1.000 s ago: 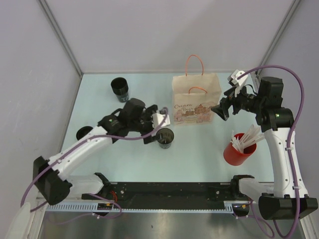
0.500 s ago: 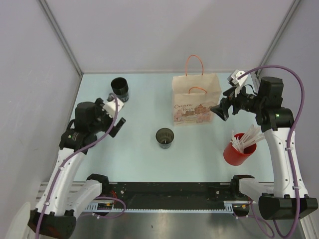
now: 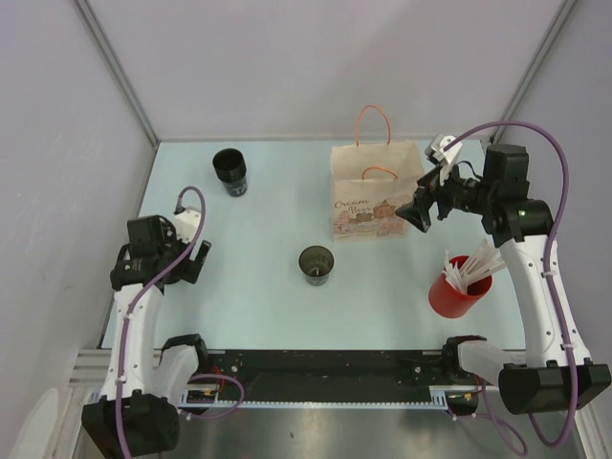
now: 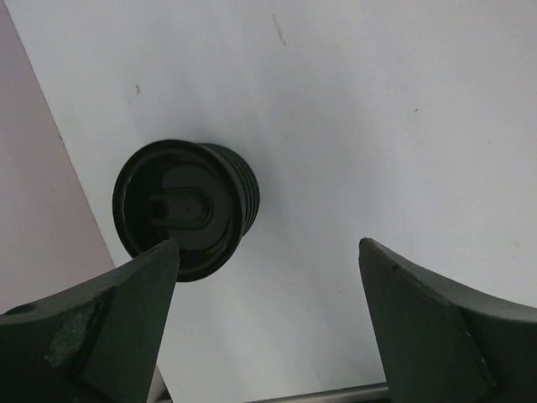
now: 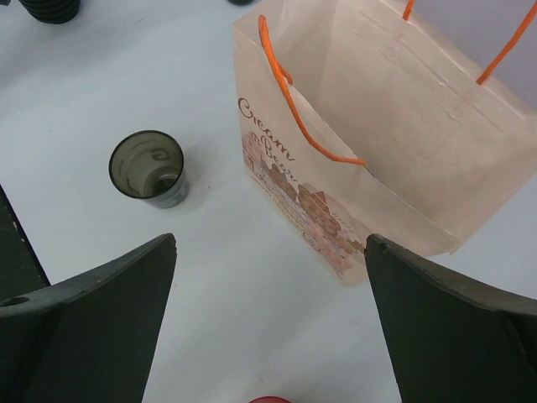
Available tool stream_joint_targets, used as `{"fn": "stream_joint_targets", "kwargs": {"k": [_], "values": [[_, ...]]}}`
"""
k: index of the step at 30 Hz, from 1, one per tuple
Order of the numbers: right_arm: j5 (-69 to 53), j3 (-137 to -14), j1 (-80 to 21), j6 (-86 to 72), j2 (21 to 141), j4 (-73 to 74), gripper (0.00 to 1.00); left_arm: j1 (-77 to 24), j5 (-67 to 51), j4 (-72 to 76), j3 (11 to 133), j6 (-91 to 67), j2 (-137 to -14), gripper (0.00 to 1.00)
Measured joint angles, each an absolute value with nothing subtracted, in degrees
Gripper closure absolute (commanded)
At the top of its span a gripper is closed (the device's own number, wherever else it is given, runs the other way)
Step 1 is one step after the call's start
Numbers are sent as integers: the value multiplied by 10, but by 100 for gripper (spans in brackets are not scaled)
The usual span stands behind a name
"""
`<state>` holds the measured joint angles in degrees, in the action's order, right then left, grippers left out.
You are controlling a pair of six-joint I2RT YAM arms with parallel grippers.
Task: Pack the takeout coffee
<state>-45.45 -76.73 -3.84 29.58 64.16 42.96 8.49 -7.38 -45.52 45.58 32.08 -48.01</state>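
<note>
two dark cups (image 3: 229, 170) (image 3: 316, 263), one stack of black lids (image 4: 180, 208), one paper bag (image 3: 376, 191), one red holder (image 3: 451, 296)

The bag (image 3: 376, 196) is pale tan paper with orange handles (image 3: 371, 122), brown lettering and a pink-and-brown picture low on its front. The desk (image 3: 268, 210) is pale blue-white. The cup (image 3: 316, 263) is smoky dark grey and see-through. The back cup (image 3: 229, 170) is black and ribbed, and the lids are black. The holder (image 3: 454, 292) is red, its sticks (image 3: 475, 265) white. The left arm (image 3: 134, 316) and right arm (image 3: 540, 287) are white with black joints and purple cables (image 3: 535, 134). The left claw (image 4: 267, 252) and right claw (image 5: 270, 243) are dark grey.
</note>
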Motion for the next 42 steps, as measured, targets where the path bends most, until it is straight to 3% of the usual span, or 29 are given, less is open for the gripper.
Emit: {"fn": "stream_joint_targets", "kwargs": {"k": [8, 42], "values": [[-452, -767, -50, 296, 650, 430, 0, 152, -77, -448, 451, 345, -505, 14], [-441, -767, -76, 296, 663, 430, 0, 180, -97, -335, 447, 361, -659, 44]]}}
